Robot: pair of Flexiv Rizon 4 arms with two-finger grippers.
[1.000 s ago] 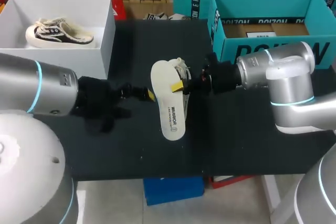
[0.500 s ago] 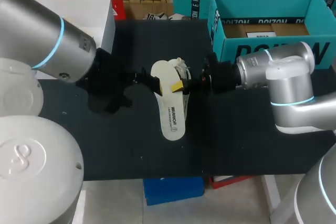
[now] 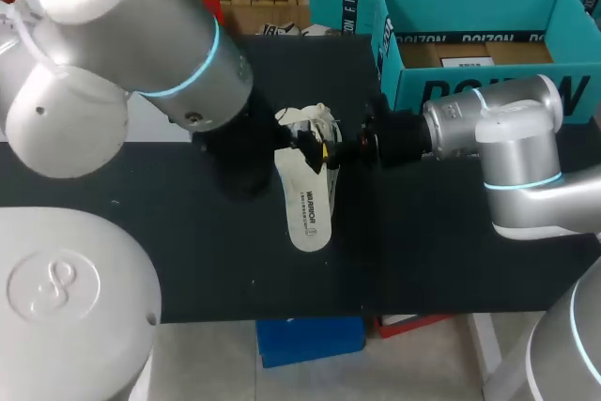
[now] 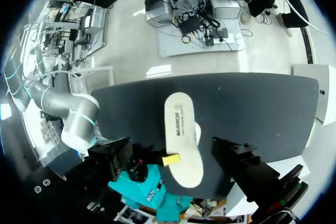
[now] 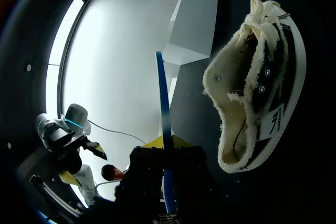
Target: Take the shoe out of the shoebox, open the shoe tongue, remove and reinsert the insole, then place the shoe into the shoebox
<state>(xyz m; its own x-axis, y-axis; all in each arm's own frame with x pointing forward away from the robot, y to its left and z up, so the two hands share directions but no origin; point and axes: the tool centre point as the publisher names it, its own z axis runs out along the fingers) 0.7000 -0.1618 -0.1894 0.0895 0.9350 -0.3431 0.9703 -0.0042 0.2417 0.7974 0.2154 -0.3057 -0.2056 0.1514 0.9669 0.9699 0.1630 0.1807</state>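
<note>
My left gripper [image 4: 170, 149] hangs spread wide and empty right over the shoe [image 3: 305, 196], a finger on either side of its width, touching nothing as far as I can see. The shoe lies in the middle of the desk [image 3: 423, 251], opening turned up, long axis running from far edge to near edge. My right gripper [image 3: 329, 150] holds the insole by its edge, above the shoe.

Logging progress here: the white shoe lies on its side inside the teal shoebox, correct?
Not quite. The white shoe stands upright on the black table, outside the teal shoebox; the head view shows it.
</note>
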